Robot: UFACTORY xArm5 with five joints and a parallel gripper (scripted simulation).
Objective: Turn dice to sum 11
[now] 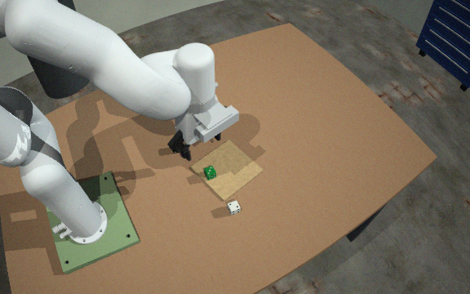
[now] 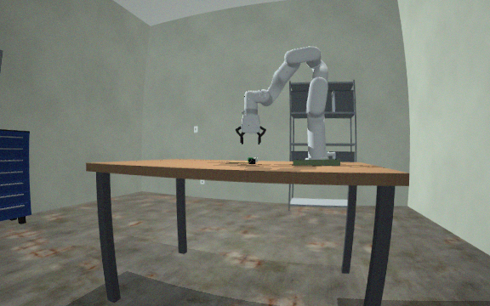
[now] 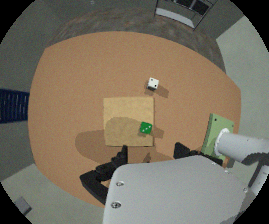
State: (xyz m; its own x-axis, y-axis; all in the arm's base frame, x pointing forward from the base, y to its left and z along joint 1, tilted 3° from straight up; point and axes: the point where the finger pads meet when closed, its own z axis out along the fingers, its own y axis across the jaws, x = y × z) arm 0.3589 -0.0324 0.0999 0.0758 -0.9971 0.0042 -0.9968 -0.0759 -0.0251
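Hovering above the mat (image 1: 235, 173), our gripper (image 1: 186, 147) is gaping fully open and carrying nothing. From the top, the green die (image 1: 210, 172) is sitting on the mat near its edge; the white die (image 1: 233, 207) is lying just off the mat. A third, black die is lying off the mat, by the gripper's finger. In the exterior view, the gripper (image 2: 250, 136) is hanging well above the mat. In the wrist view, the green and white dice are showing their pips.
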